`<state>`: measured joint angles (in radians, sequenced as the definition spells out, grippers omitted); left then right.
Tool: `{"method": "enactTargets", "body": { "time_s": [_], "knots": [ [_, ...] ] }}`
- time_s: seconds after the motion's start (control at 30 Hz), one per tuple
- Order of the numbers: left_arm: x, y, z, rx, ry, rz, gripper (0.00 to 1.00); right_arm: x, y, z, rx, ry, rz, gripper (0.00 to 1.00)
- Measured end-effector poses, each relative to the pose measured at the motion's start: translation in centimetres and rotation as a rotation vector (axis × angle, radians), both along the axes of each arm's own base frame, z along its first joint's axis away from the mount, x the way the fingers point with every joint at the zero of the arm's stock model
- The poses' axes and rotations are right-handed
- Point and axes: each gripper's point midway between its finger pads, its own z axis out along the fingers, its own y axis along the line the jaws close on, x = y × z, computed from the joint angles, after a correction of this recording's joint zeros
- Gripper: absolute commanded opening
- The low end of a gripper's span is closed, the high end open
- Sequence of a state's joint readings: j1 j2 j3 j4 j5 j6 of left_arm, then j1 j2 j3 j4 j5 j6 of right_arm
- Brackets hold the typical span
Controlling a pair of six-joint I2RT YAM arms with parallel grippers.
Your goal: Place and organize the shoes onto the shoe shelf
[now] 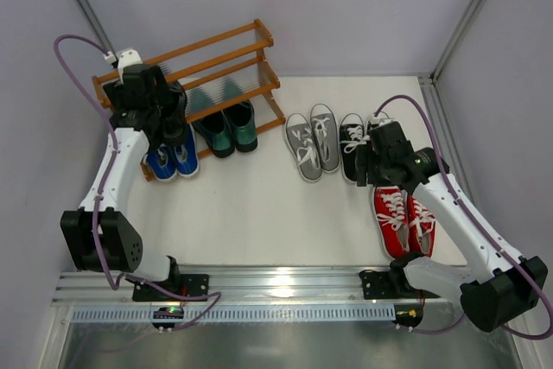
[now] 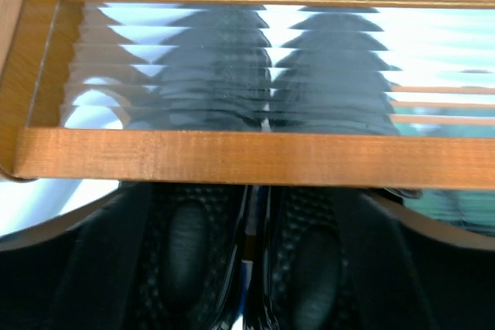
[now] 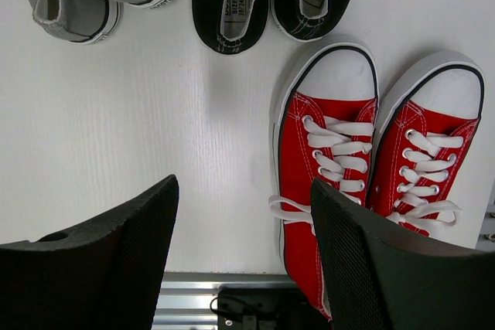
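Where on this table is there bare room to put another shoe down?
The white table between the green loafers, grey sneakers and the mounting rail is bare. Crowded: the right side, where grey, black-and-white sneakers and red sneakers sit close, and the shelf, where the left jaws are open at black loafers.

The shoe shelf (image 1: 220, 42) stands slantwise in the far left corner of the tabletop (image 1: 251, 213). On its lowest tier a sneaker pair (image 1: 171, 162) sits at the left end, with a loafer pair (image 1: 226, 129) just to its right. A further pair (image 2: 216, 83) lies beneath a higher tier's rails. Right of the shelf, the left laced pair (image 1: 313, 140) and the right laced pair (image 1: 352, 144) stand side by side. A third laced pair (image 1: 403, 220) lies nearer, by the right edge.
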<state>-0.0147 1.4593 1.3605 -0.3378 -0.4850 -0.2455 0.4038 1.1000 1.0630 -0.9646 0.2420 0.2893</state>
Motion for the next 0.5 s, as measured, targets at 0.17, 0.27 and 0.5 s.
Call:
{"method": "enactTargets", "body": {
  "time_s": [0.17,0.27,0.5],
  "knots": [
    [-1.1,-0.9,0.9,-0.068,-0.027,-0.012,1.00,0.2,0.2,0.1,0.008,-0.010,0.002,0.70],
    [-2.9,-2.1,2.7,-0.103,-0.078,-0.036,1.00,0.4,0.4,0.2,0.015,-0.019,0.007,0.72],
    [-8.0,-12.4,7.8,-0.223,-0.218,-0.333,1.00,0.6,0.5,-0.2,0.034,-0.047,-0.020,0.97]
  ]
}}
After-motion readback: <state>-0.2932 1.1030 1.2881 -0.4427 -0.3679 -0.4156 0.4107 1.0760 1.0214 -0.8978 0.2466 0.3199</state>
